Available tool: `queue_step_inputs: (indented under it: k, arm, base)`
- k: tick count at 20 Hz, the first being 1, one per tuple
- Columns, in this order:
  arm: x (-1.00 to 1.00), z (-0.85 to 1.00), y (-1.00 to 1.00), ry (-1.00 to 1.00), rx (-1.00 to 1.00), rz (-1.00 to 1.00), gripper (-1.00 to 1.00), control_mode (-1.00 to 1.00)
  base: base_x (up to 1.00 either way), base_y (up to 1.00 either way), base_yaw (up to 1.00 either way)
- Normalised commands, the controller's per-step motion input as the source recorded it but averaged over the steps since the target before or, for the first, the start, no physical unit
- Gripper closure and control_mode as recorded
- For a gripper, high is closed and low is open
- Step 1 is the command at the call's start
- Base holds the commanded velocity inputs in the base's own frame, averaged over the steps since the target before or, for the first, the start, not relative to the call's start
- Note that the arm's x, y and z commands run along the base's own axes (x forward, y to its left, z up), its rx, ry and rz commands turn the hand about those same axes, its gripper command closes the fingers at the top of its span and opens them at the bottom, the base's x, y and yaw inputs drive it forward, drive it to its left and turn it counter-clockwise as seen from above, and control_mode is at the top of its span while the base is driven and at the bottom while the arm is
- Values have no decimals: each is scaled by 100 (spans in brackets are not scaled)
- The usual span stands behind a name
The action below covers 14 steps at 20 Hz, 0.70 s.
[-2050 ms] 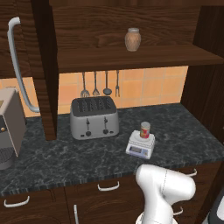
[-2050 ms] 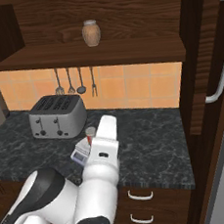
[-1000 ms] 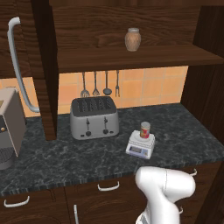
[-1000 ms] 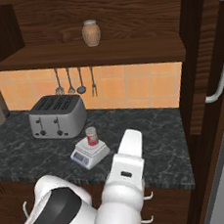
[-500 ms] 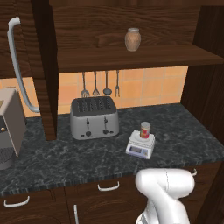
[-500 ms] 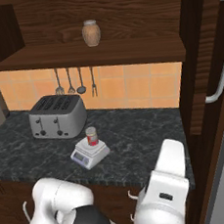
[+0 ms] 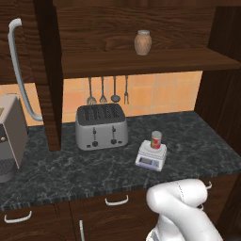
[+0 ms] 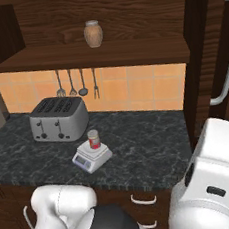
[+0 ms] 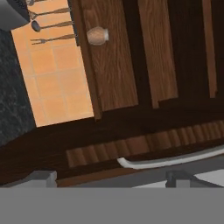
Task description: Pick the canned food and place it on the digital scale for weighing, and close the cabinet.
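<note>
— What does the left base view give you?

— The canned food (image 7: 156, 140) stands upright on the digital scale (image 7: 151, 156), which sits on the dark marbled counter (image 7: 70, 174) to the right of the silver four-slot toaster (image 7: 101, 126). A brown ceramic jar (image 7: 143, 42) stands on the wooden shelf (image 7: 141, 61) above. Four utensils (image 7: 108, 90) hang against the orange tiled wall behind the toaster. At the far left, a cabinet door (image 7: 12, 47) with a long pale bar handle (image 7: 21, 70) stands swung out.

— And from the right base view?

— The same things from the other side: the tin (image 8: 93, 139) on the scale (image 8: 91, 157), the toaster (image 8: 57, 119) behind it to the left, the jar (image 8: 93, 34) on the shelf (image 8: 95, 56). At the right edge, a dark door (image 8: 214, 44) carries a pale curved handle (image 8: 226, 76), and my white arm rises in the foreground in front of it.

— Your hand view?

— It is rolled sideways. I see the jar (image 9: 97, 35) against wood grain, the hanging utensils (image 9: 50, 24) over the tiles, and a pale bar handle (image 9: 170, 160) running across dark wood just above my fingertips (image 9: 177, 178).

— The state of your fingers?

— Spread wide apart, with nothing between them.
</note>
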Motion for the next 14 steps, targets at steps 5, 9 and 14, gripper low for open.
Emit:
queue_step_inputs:
  k: [5,9,14]
  arm:
    - [-1,24,-48,0,8,6,-100,-100]
    - [27,0,-54,4,1,8,-100,-100]
    - [58,-5,-11,3,-5,4,-100,-100]
  base:
    - [0,0,0]
    - [0,0,0]
    - [0,0,0]
